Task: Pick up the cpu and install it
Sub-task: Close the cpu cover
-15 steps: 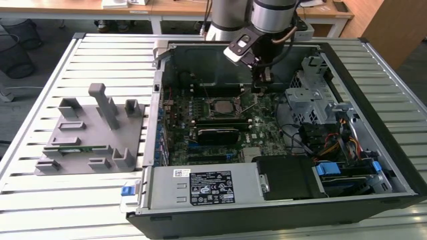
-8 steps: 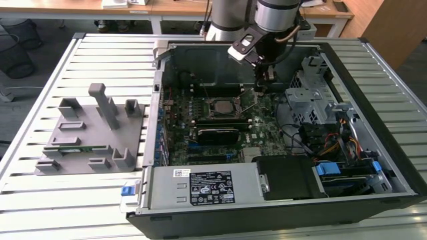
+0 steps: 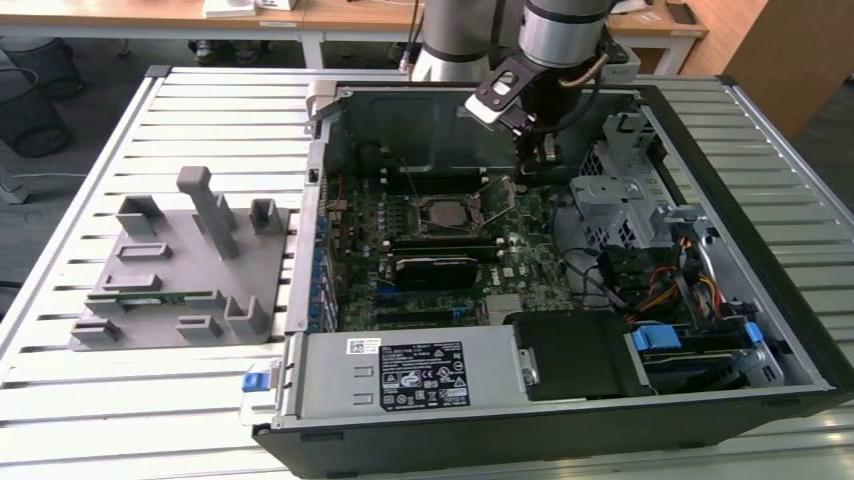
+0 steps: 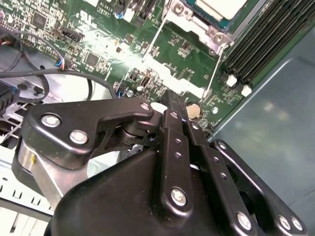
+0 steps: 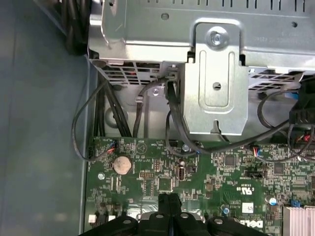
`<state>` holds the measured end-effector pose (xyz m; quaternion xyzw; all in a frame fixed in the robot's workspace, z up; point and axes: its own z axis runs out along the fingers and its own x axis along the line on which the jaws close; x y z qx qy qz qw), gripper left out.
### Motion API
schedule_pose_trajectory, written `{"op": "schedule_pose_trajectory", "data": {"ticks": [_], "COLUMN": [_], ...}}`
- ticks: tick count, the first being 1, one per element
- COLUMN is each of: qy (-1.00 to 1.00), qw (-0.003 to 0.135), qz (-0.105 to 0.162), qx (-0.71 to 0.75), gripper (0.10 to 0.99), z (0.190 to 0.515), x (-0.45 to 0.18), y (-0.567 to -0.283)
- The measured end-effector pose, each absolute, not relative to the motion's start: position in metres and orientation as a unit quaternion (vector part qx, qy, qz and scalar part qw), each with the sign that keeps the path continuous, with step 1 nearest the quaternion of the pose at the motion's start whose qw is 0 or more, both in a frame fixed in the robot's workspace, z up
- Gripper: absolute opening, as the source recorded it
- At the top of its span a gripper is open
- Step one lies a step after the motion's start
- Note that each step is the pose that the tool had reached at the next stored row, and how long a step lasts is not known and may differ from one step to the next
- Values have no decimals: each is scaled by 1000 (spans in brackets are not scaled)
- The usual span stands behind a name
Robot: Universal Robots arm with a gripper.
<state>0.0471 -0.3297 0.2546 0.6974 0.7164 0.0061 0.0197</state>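
Black gripper [image 3: 541, 165], its fingers pressed together with nothing seen between them, is hung low inside an open computer case [image 3: 561, 440], just above the green motherboard [image 3: 534, 255]. The silvery-topped cpu [image 3: 446, 213] is seen lying in its socket at about eight o'clock from the gripper in the exterior view, apart from the fingers. Thin wire levers [image 3: 497, 203] beside it appear raised, so the chip is judged seated but not clamped. The case is laid on its side, presumably so the board is reached from above. A grey fixture tray [image 3: 187, 270] is placed at nine o'clock, outside the case.
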Motion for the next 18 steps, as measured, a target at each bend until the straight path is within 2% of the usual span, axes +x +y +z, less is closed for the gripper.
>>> {"op": "schedule_pose_trajectory", "data": {"ticks": [18], "qy": [716], "qw": [17], "qz": [4], "qx": [697], "gripper": [106], "z": [242], "x": [47], "y": [-330]}}
